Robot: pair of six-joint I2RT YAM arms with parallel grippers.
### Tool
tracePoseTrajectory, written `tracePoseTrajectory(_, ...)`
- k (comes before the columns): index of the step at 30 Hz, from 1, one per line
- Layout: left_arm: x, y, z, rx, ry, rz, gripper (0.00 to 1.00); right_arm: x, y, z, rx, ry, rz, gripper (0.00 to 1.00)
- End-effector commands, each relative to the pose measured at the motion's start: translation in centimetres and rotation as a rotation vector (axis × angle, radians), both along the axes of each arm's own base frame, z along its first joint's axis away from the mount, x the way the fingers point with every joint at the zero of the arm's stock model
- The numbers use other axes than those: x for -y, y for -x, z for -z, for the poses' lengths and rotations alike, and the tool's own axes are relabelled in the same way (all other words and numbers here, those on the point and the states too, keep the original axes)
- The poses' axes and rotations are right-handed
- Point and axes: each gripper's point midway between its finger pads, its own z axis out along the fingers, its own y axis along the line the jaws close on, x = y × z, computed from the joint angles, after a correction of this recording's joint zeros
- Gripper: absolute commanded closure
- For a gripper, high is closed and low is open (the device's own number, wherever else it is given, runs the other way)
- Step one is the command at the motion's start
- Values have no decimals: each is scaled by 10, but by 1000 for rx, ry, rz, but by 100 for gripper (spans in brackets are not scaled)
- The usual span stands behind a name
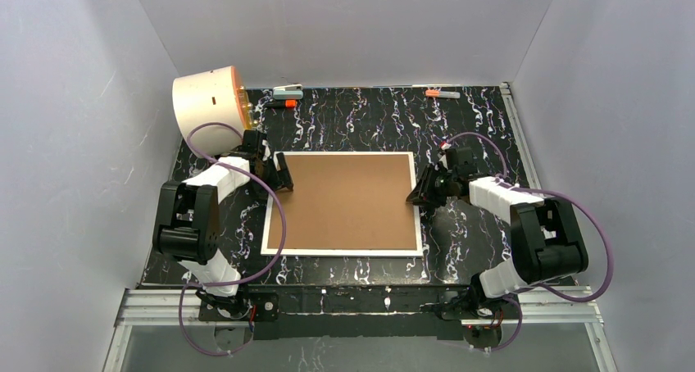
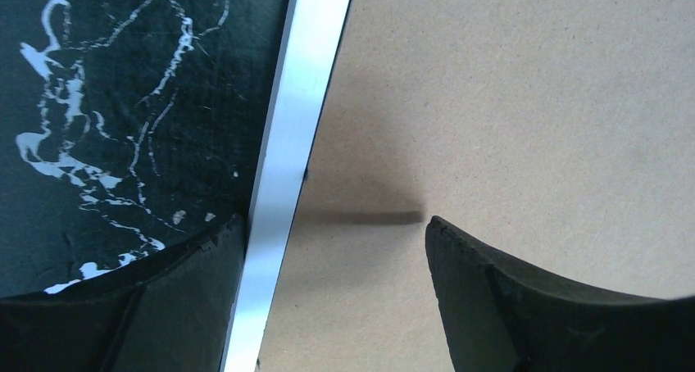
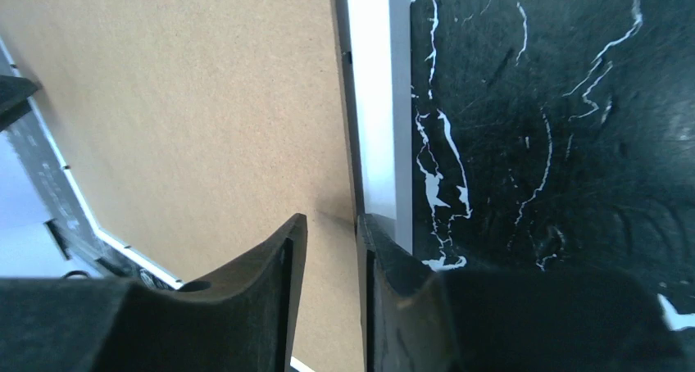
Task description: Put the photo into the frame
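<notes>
The frame [image 1: 342,251] lies back-up on the counter [image 1: 475,134]; photo unseen, probably beneath the board [image 1: 348,200]. Your left gripper [image 1: 281,175] gapes empty astride its left rim, right gripper [image 1: 414,193] barely parted, empty. Press both edges evenly.

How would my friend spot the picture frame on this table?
Find the black table with white squiggles. Flat in its middle lies the frame, a big rectangle with a brown back and a thin white edge. Nothing else is flat and brown; the cream drum at the back left is round.
</notes>
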Motion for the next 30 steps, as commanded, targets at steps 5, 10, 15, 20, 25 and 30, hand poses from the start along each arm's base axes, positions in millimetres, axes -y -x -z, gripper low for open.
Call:
tracePoseTrajectory(5,30,9,-19,-32,107,57,22,15,-21,-38,86,125,61,59)
tracePoseTrajectory(10,28,1,-34,16,89,62,20,17,-32,-47,89,141,91,59)
tracePoseTrajectory(15,19,-6,-50,68,42,46,15,10,-39,-49,80,118,65,59)
tracePoseTrajectory(20,15,-13,-69,130,26,34,14,1,-42,-36,27,89,43,61)
tracePoseTrajectory(25,36,-20,-84,161,126,90,15,1,-37,-16,-36,100,38,63)
tracePoseTrajectory(30,61,-19,-86,159,248,148,17,5,-29,4,-107,139,41,64)
